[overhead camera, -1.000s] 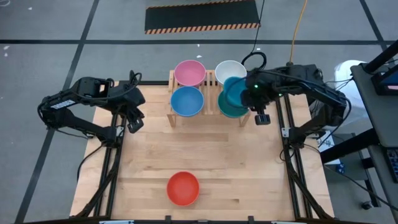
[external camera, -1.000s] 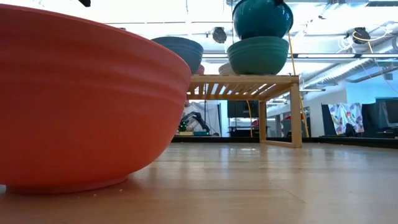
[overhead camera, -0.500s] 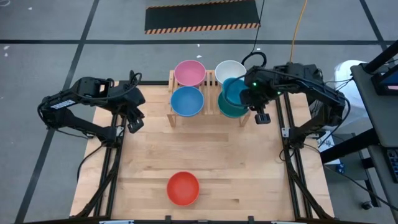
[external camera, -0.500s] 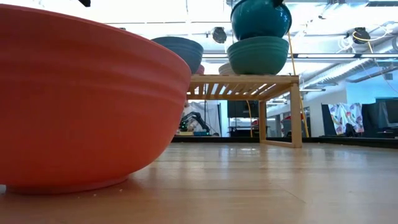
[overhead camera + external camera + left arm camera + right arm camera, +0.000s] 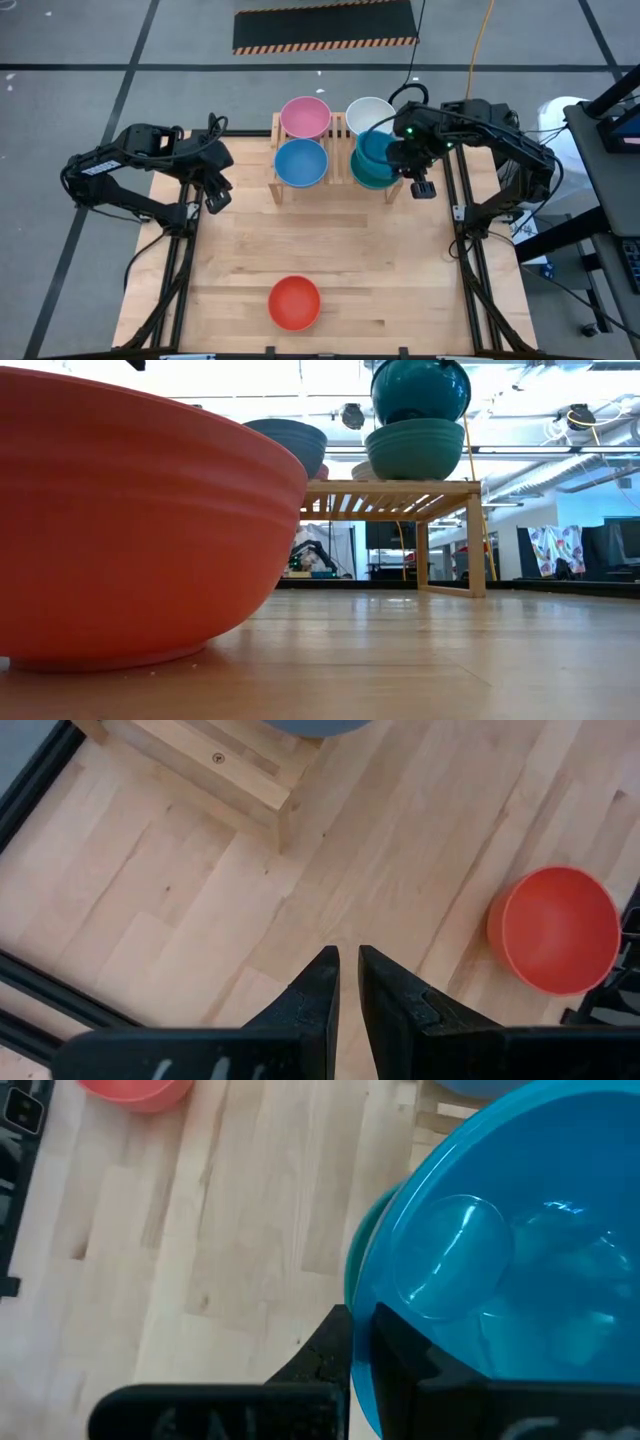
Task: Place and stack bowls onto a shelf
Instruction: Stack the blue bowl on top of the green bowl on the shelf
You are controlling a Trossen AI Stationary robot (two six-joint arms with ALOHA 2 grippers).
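Right pincer (image 5: pixel 393 158) clamped on rim of teal-blue bowl (image 5: pixel 374 147), holding it tilted just above green bowl (image 5: pixel 371 176) on shelf (image 5: pixel 277 189); can't tell if the two bowls touch. Low view: teal-blue sits atop green at shelf's right end. Pink bowl (image 5: pixel 304 117), white bowl (image 5: pixel 368 109), blue bowl (image 5: pixel 301 162) also on shelf. Red bowl (image 5: pixel 295 302) alone on counter (image 5: pixel 400 270), near front edge. Left pincer (image 5: pixel 216 196) parked over counter's left side, fingers (image 5: pixel 318 985) nearly together, holding nothing.
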